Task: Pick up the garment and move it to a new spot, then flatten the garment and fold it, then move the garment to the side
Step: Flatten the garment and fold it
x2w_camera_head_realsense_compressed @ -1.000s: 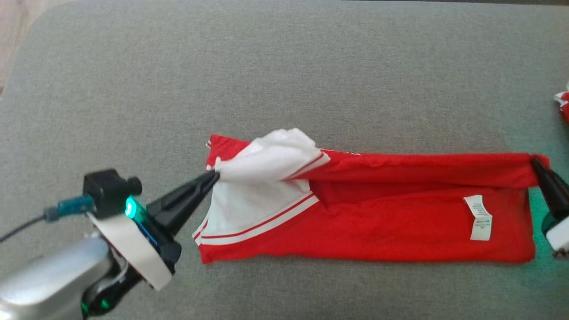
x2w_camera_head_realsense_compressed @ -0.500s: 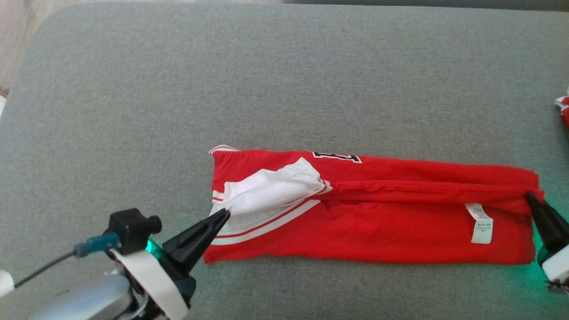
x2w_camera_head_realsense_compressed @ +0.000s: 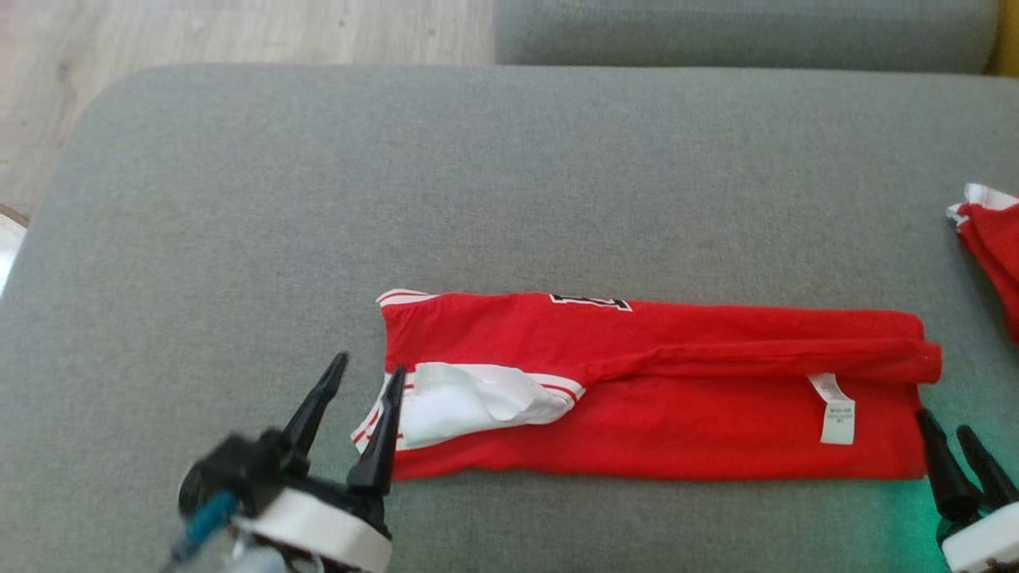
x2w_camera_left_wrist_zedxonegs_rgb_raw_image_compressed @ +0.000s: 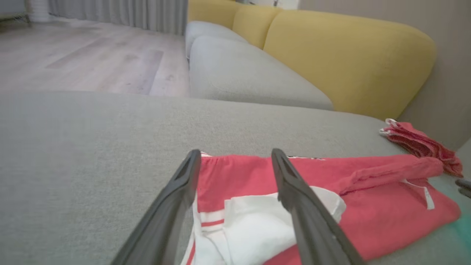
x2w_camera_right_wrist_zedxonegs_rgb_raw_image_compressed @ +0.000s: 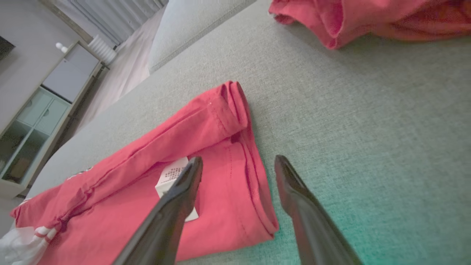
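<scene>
Since the frame a second before, the head camera had tipped up, bringing wooden floor [x2w_camera_head_realsense_compressed: 239, 32] into the top left, and the left tool [x2w_camera_head_realsense_compressed: 370, 364] had let go of the white sleeve [x2w_camera_head_realsense_compressed: 470, 394] it was pinching. Its two fingers now stood spread apart and empty at the left end of the garment [x2w_camera_head_realsense_compressed: 677, 414], the right-hand finger just over the striped cuff edge. That sleeve, then held up in a bunch, had dropped and lay crumpled on the red fabric. The garment lay as a long folded band across the near middle of the grey cushion [x2w_camera_head_realsense_compressed: 478, 175]. Its upper fold was no longer lifted but rested along the body, with black lettering peeping at the far edge. A white label [x2w_camera_head_realsense_compressed: 834, 410] showed near the right end. The right tool [x2w_camera_head_realsense_compressed: 942, 422], earlier clamped on the right corner, had released too. Its fingers stood parted just off the garment's near right corner, holding nothing. Farther right, a second red cloth [x2w_camera_head_realsense_compressed: 991, 247] lay apart at the cushion's edge.
</scene>
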Available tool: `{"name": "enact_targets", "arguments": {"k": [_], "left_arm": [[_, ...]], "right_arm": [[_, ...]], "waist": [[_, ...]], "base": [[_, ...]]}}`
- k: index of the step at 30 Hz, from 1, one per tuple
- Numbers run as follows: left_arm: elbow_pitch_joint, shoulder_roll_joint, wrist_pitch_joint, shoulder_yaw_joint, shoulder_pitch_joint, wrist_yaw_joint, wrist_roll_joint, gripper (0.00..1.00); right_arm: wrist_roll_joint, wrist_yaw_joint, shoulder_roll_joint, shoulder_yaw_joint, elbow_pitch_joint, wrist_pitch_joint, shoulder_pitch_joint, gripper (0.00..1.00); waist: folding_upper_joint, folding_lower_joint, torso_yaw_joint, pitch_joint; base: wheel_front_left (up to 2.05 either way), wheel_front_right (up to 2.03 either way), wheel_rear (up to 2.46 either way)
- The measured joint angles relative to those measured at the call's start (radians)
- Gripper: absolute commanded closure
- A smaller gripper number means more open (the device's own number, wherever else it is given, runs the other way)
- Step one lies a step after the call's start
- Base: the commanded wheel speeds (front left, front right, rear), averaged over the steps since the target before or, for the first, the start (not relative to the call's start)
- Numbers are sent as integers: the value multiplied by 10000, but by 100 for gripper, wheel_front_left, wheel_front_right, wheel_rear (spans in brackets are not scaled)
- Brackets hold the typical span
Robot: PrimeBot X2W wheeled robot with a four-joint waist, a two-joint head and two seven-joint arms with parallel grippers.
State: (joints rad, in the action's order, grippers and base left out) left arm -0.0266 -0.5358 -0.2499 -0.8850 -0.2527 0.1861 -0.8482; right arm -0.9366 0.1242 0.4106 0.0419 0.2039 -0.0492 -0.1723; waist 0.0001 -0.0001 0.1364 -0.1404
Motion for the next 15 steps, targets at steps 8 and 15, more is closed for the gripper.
{"name": "enact_targets", "arguments": {"k": [8, 15], "left_arm": [[564, 1923, -21, 2504, 2636, 692, 3254, 0], [629, 2729, -23, 3193, 3403, 184, 4968, 0]], "right_arm": [[259, 0, -865, -1210, 464, 81, -23, 0], [1499, 0, -1177, -2215, 1743, -435, 1229, 0]], "waist": [[0, 0, 552, 409], [0, 0, 1079, 653]], "base": [[0, 0, 0], [0, 0, 0]]}}
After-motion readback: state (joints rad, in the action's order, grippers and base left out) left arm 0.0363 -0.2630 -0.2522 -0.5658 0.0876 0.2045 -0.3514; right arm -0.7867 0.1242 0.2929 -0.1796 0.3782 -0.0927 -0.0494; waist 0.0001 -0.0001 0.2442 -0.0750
